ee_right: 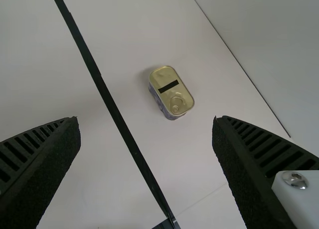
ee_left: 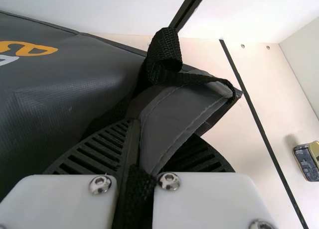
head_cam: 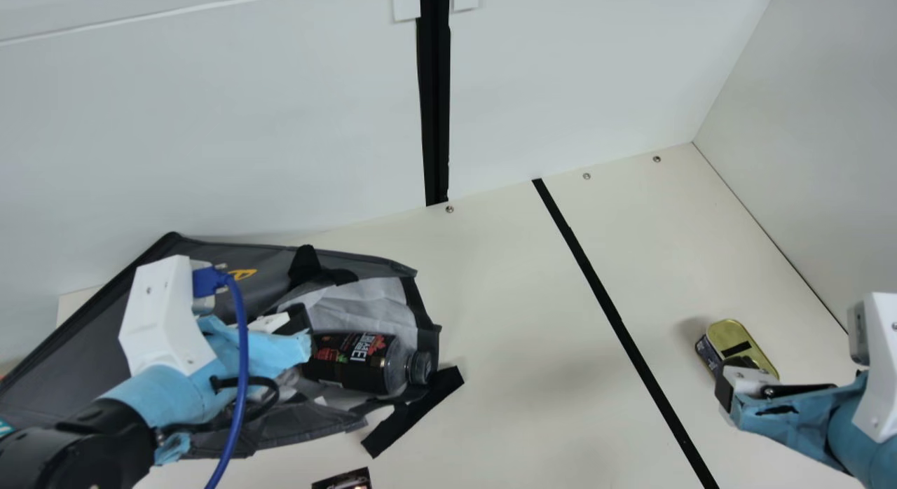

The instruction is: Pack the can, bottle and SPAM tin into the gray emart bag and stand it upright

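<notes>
Has, across cream desk [head_cam: 504, 321], gray emart bag [head_cam: 263, 261] lying at left, mouth open. Pinches bag fabric in left claw [head_cam: 297, 319]; holds right claw [head_cam: 737, 380] spread. Has dark bottle [head_cam: 361, 363] lying in bag's mouth and, near right claw, SPAM tin [head_cam: 736, 340] on desk.

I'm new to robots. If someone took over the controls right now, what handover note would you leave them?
Left gripper: closed on the fabric of the gray bag.
Right gripper: open and empty, near the SPAM tin.
Where things are: the bag lies on its side, the bottle lying in its mouth. The tin sits on the table. I can't tell whether the dark printed item is the can.
Done: bottle in the bag.
Left: pack the tin, account for the can, stand the bag upright.
</notes>
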You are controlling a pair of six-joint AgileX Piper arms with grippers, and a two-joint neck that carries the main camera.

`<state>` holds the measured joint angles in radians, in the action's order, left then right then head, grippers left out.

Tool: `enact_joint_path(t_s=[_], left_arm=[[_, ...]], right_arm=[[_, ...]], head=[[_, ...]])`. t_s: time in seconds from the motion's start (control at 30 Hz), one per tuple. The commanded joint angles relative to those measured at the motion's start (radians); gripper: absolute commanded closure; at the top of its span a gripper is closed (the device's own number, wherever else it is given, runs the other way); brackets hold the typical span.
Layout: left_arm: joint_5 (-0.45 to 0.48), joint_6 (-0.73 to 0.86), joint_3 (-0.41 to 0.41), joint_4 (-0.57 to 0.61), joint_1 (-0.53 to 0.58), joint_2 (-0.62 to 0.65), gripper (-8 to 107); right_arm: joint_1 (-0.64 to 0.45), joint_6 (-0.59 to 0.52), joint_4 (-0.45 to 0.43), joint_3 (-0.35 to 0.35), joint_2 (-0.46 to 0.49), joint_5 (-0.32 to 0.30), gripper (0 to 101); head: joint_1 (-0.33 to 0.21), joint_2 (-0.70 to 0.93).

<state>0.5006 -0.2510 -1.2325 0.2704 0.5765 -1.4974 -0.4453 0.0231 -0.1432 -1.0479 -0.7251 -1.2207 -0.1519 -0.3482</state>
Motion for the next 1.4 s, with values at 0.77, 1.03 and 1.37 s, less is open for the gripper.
enact_joint_path(t_s=[0.77,1.03,1.37], left_arm=[[0.0,0.0,0.0,0.0,0.0,0.0,107],[0.0,0.0,0.0,0.0,0.0,0.0,107],[0.0,0.0,0.0,0.0,0.0,0.0,107]], right_arm=[[-0.063,-0.047,0.062,0.038,0.026,0.001,6],[-0.063,-0.046,0.072,0.036,0.015,0.001,6],[-0.088,-0.052,0.083,0.028,-0.018,0.001,6]], head=[[-0.023,-0.001],[-0.023,-0.001],[-0.023,-0.001]])
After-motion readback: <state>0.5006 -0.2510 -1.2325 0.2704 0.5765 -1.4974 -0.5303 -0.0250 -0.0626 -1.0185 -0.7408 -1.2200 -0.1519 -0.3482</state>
